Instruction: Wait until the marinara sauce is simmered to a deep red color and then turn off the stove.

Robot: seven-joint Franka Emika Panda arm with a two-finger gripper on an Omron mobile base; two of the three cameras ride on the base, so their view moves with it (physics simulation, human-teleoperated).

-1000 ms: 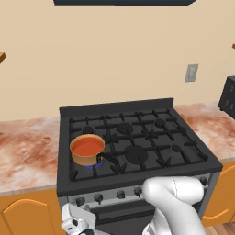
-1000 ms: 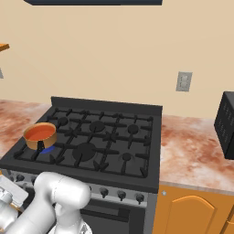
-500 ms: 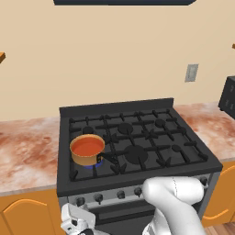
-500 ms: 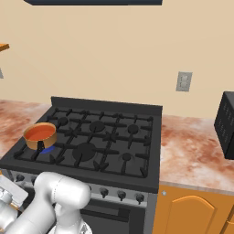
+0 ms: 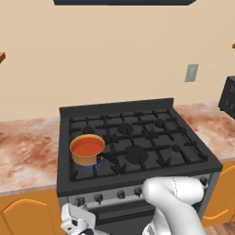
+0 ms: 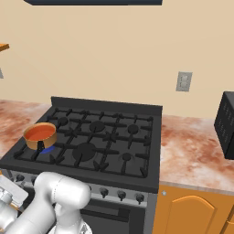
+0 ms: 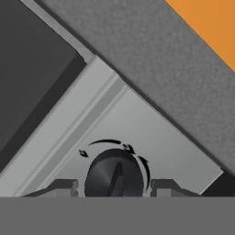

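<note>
Black stove (image 5: 137, 142) set between marbled reddish counters (image 5: 25, 151), orange cabinet doors (image 6: 192, 212) below, beige wall with outlet (image 6: 184, 81) behind. Saucepan (image 5: 87, 150) on near-left burner, marinara sauce (image 5: 87, 146) orange-red, blue flame under it. Gripper (image 7: 114, 184) at the silver front panel, fingers (image 7: 59, 187) spread to either side of a dark knob (image 7: 114, 176); contact cannot be told.
</note>
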